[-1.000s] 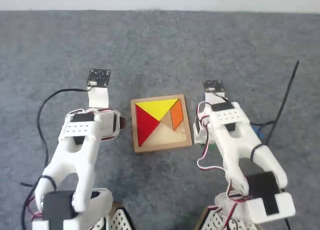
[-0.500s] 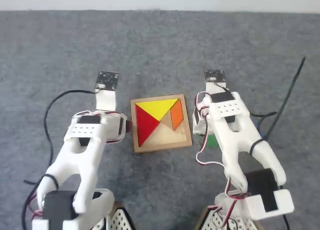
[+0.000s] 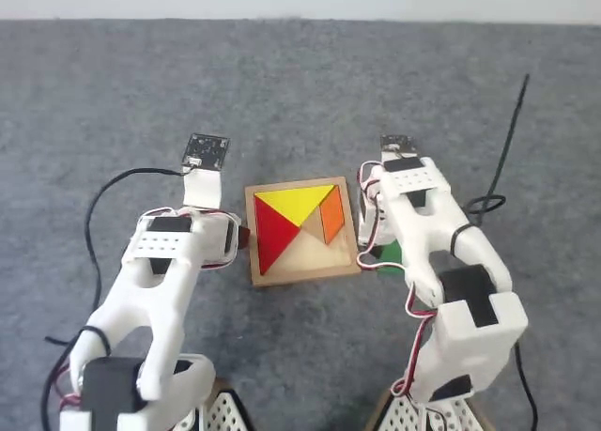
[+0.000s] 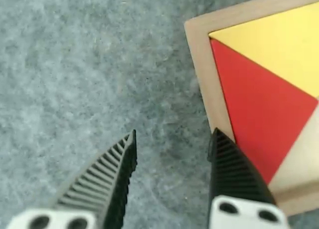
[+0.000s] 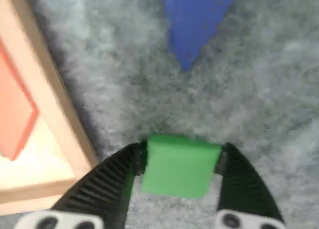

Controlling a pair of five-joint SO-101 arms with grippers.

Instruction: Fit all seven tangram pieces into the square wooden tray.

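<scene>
The square wooden tray lies between the arms and holds a yellow triangle, a red triangle and an orange piece. My right gripper is closing on a green piece, low over the carpet just beside the tray's right edge. In the high view the green piece peeks out beneath that arm. A blue piece lies on the carpet just beyond it. My left gripper stands open with nothing between its fingers, at the tray's left edge.
Grey carpet covers the whole table, with free room beyond the tray. Cables trail from both arms, one loop at the left and a black cable rising at the right. The lower part of the tray is bare wood.
My right arm has swung inward, bringing its gripper to the green piece. The left gripper has shifted slightly toward the tray's left edge.
</scene>
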